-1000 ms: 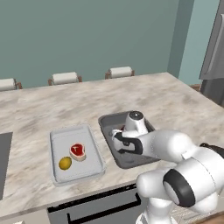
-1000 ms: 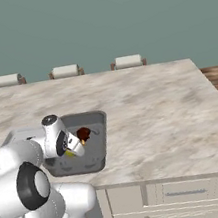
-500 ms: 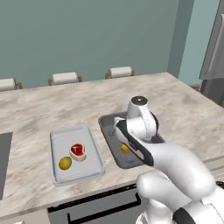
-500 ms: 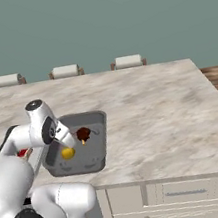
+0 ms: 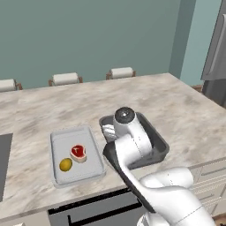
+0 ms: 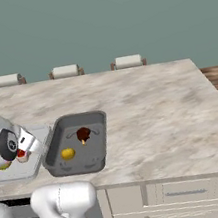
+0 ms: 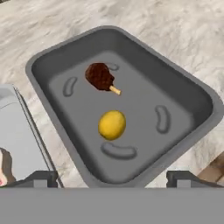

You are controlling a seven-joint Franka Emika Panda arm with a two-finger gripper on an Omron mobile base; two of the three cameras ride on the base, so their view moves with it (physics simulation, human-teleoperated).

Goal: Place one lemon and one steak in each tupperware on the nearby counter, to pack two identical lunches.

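Two smooth trays [image 5: 57,140] [image 7: 192,100] sit on veined marble counter [image 6: 157,112].

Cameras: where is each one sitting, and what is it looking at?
Left base view: behind the arm's left, looking down at the counter; white arm lower right.
Right base view: behind its right; arm lower left.
Hand view: above the dark tray, open gripper at the bottom.
Both base views share the dark tray and light tray.

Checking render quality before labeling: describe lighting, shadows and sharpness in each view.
Left base view: flat, even light, soft edges, the light grey tray barely shadowed. Right base view: same, no glare on the counter. Hand view: slightly blurred, faint shadow under the lemon in the dark tray.
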